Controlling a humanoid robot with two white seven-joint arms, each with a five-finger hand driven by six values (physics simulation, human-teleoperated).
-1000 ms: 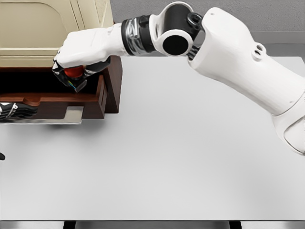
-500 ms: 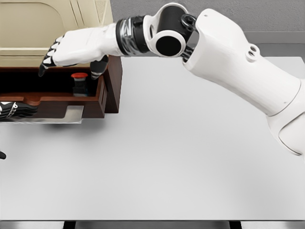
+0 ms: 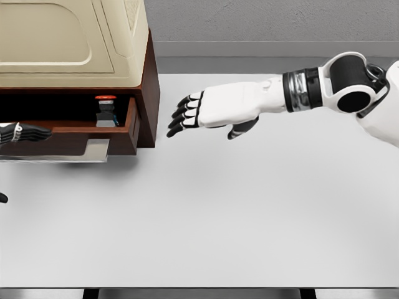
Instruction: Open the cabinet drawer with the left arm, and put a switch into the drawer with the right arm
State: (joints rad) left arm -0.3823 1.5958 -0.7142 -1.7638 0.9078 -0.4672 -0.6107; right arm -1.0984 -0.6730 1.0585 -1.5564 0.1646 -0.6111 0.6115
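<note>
Inside the open dark wooden drawer (image 3: 75, 134) at far left, a red-capped switch (image 3: 105, 110) is seen upright; the white right hand (image 3: 215, 110) is held open, empty, to its right.

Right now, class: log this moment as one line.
drawer: open | switch: inside drawer | right hand: open, over table | left hand: at drawer front

A single head-mounted view looks forward and down from the near side over a flat white tabletop (image 3: 237, 212), close enough that the brown wooden cabinet with a cream top (image 3: 75, 37) is cropped at the far left and the white right arm (image 3: 349, 93) enters from the right edge.
</note>
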